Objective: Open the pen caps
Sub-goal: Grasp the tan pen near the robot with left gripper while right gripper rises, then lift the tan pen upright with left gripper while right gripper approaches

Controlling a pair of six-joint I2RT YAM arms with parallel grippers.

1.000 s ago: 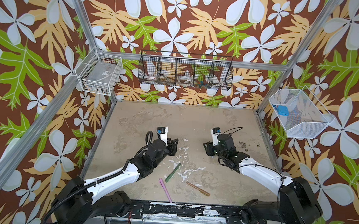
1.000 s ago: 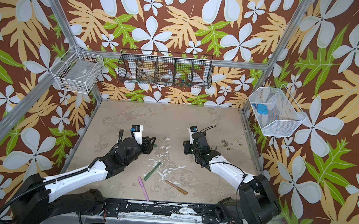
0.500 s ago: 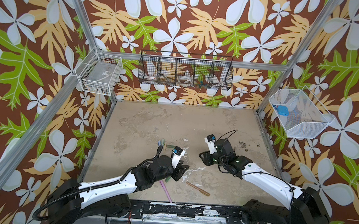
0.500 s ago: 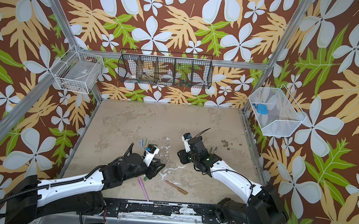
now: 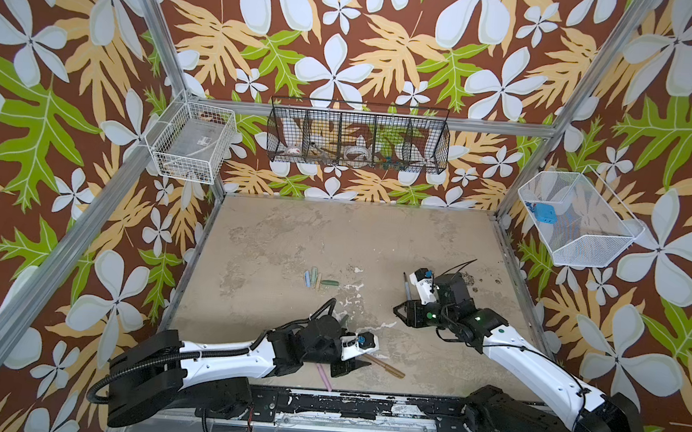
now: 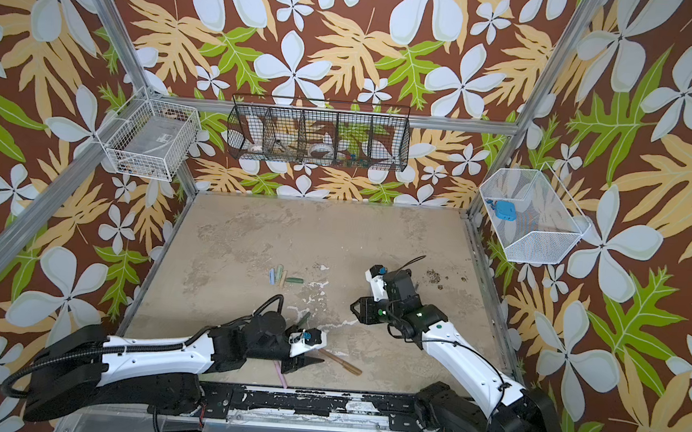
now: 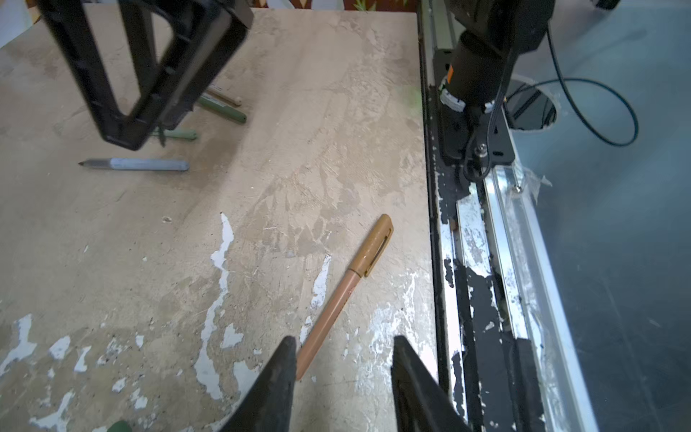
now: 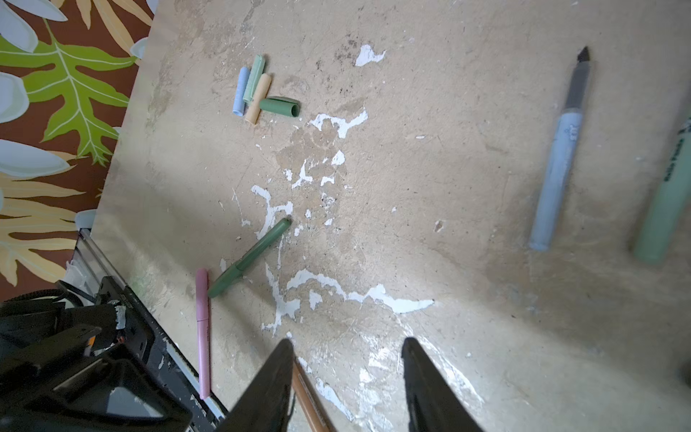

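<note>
Several loose pen caps (image 5: 317, 279) (image 8: 261, 93), light blue, green and beige, lie clustered mid-table. A brown pen (image 5: 384, 365) near the front edge still wears its cap (image 7: 374, 243). My left gripper (image 7: 344, 348) (image 5: 356, 366) stands open low over this pen's tail end, which lies on the table below the fingertips. A capped pink pen (image 8: 203, 329) and a capped green pen (image 8: 250, 258) lie close by. My right gripper (image 8: 347, 348) (image 5: 398, 310) hangs open above the table right of centre, holding nothing.
Uncapped pen bodies lie near the right gripper: a blue one (image 8: 557, 168) and a light green one (image 8: 669, 202). The black front rail (image 7: 467, 299) runs just beyond the brown pen. Wire baskets (image 5: 358, 138) hang on the walls.
My left gripper has swung from mid-table, over the loose caps, down to the front edge by the brown pen. The right gripper has drifted slightly toward the front.
</note>
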